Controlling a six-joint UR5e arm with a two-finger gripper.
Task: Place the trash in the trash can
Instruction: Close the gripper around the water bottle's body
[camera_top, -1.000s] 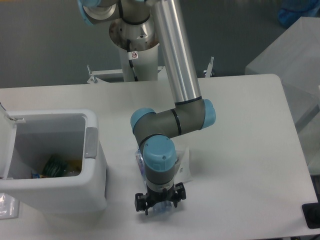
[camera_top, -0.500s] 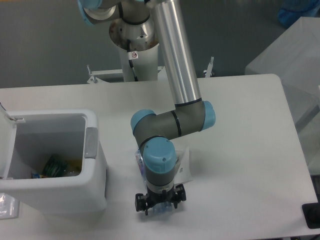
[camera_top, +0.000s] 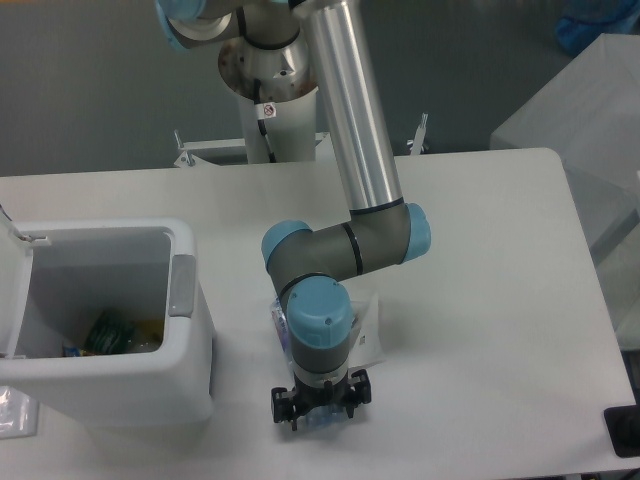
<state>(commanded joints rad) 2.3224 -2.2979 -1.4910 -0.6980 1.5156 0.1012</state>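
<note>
Lowered very slightly since the earlier frames: wrist and gripper (camera_top: 320, 408), otherwise unchanged in pose and place.

Nearest the camera: gripper pointing straight down at the near part of the table (camera_top: 480, 300), black fingers set either side of something bluish and translucent, judged to be the cap end of the clear plastic bottle (camera_top: 277, 322). Finger state: open, merely straddling the bottle, not clamped on it.

Just behind the gripper and mostly under the wrist: bottle lying flat on the table, bluish label showing at the wrist's left edge. Long axis judged to run roughly toward and away from the camera, cap end toward the near edge, directly below the gripper; body hidden, so exact heading uncertain. Beside it on the right: whitish plastic packet (camera_top: 368, 330), flat on the table, printed label partly visible, touching or nearly touching the bottle.

Left, at mid depth: white trash can (camera_top: 190, 350), lid (camera_top: 12, 290) swung open to the left, grey latch panel (camera_top: 182, 285) facing the arm, greenish and yellow wrappers (camera_top: 112, 332) already inside. Open mouth well apart from the gripper, to its left and slightly behind.

Farthest: arm's silver upper link (camera_top: 355, 110) rising to the base mount (camera_top: 270, 70) beyond the far table edge.
</note>
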